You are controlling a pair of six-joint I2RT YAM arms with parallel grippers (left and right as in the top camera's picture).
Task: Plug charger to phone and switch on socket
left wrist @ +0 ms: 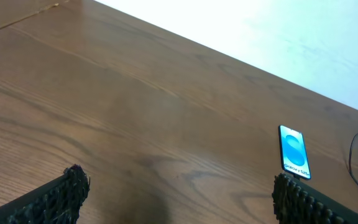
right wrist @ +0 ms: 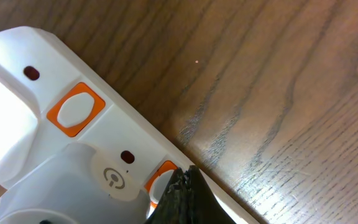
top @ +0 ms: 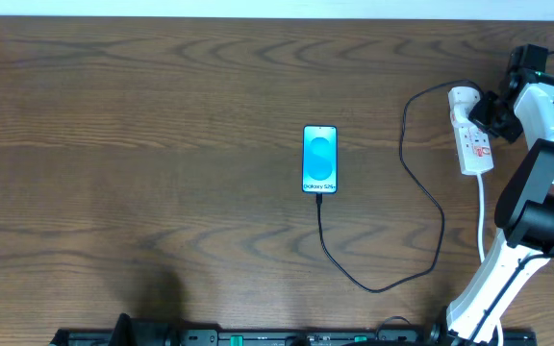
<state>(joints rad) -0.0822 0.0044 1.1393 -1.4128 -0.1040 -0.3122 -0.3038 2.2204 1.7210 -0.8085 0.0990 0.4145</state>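
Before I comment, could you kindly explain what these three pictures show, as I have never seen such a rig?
Two robot arms work at a wooden table. One picture looks down from above; the other two come from cameras on the wrists. On the table lie a phone, a black cable running from its lower end, and a white socket. The left gripper is open and holds nothing. The right gripper is shut, its tip at an orange switch on the socket.
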